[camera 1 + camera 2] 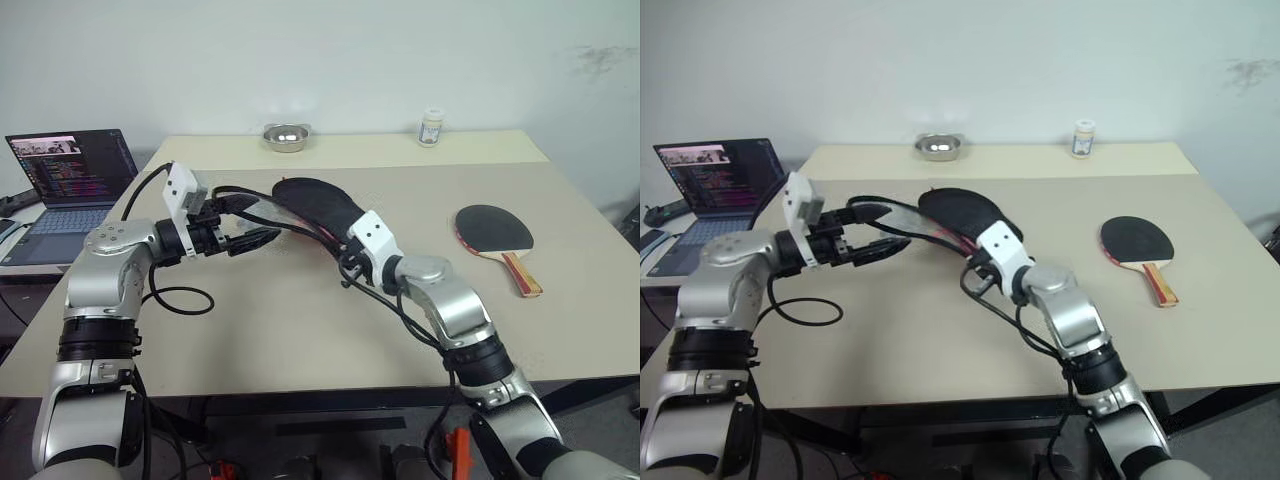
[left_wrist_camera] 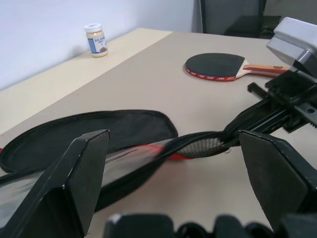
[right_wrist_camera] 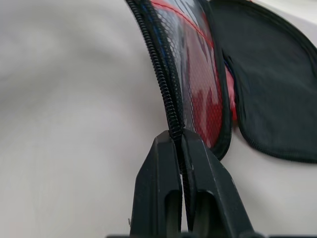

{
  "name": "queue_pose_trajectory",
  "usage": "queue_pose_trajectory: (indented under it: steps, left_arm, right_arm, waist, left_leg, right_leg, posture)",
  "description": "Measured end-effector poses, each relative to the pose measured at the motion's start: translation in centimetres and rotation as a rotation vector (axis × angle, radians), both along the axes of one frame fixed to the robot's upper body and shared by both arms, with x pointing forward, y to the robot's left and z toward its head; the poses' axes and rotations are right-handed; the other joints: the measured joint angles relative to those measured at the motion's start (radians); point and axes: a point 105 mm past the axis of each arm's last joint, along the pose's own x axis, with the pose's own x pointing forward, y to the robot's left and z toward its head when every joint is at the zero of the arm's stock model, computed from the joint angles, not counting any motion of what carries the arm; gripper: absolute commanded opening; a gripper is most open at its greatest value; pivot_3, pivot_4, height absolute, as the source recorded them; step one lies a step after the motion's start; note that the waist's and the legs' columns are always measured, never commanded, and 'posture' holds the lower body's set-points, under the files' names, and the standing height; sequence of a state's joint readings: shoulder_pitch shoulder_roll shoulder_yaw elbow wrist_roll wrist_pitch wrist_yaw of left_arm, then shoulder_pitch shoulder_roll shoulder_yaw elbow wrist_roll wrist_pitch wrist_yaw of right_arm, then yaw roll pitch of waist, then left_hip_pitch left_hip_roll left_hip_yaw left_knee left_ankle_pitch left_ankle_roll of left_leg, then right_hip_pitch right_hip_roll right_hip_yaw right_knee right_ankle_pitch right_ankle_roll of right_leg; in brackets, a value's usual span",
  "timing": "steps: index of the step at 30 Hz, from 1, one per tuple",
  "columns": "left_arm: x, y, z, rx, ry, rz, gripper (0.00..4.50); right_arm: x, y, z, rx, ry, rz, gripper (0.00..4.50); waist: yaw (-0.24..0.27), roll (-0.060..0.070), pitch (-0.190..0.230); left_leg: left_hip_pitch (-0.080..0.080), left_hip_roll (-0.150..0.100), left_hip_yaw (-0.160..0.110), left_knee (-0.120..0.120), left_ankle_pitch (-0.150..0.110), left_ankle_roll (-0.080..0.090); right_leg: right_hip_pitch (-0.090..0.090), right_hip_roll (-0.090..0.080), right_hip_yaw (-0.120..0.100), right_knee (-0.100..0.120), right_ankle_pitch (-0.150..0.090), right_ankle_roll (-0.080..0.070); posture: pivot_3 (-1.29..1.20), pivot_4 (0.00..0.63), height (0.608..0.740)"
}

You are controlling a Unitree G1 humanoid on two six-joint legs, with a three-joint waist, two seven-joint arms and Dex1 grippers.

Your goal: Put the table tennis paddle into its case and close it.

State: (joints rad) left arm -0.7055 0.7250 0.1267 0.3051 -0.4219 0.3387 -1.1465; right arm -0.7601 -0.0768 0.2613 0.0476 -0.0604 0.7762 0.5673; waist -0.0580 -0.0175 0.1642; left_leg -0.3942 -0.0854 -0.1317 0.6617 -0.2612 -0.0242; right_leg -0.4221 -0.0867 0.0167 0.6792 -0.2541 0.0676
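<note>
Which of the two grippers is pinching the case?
The right gripper: its fingers are shut on the case's zipper edge. The left gripper hovers open beside the case, gripping nothing.

I count one table tennis paddle point(image 1: 494, 232), one case point(image 1: 315, 205), one small metal bowl point(image 1: 286, 136), one little jar point(image 1: 431, 127), one laptop point(image 1: 70, 190), and one table point(image 1: 300, 320).

paddle point(image 1: 492, 230) right of case point(image 1: 318, 206)

Beige table point(image 1: 300, 330) against a plain pale wall point(image 1: 330, 60), open laptop point(image 1: 70, 190) alongside.
</note>
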Motion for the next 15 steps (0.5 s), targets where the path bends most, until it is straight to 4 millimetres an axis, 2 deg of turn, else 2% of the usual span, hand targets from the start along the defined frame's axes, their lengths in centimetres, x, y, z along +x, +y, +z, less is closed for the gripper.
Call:
queue_pose_trajectory:
  steps: [7,12,15]
  left_arm:
    - [-0.3,0.5,0.9,-0.035,0.000,0.001,4.50]
    - [-0.2,2.3,3.0,-0.039,-0.036,0.050,4.50]
    - [0.0,3.0,3.5,-0.052,-0.051,0.080,4.50]
  right_arm:
    - [0.9,3.5,0.0,-0.084,-0.099,0.076,0.03]
    - [1.1,5.1,-1.4,-0.161,-0.157,0.135,0.03]
    - [1.0,6.1,-1.8,-0.170,-0.157,0.159,0.03]
  waist:
    - [-0.003,0.000,0.000]
    - [-0.002,0.000,0.000]
    - [-0.003,0.000,0.000]
  left_leg:
    - [0.000,0.000,0.000,0.000,0.000,-0.001]
    - [0.000,0.000,0.000,0.000,0.001,-0.003]
    - [0.000,0.000,0.000,-0.001,0.001,-0.003]
  right_leg:
    - [-0.001,0.000,0.000,0.000,0.000,0.000]
    - [-0.001,0.000,0.000,-0.001,0.000,0.000]
    - [-0.001,0.000,0.000,-0.001,0.000,0.000]
  posture:
    - [0.00,0.150,0.740]
    - [0.00,0.150,0.740]
    - [0.00,0.150,0.740]
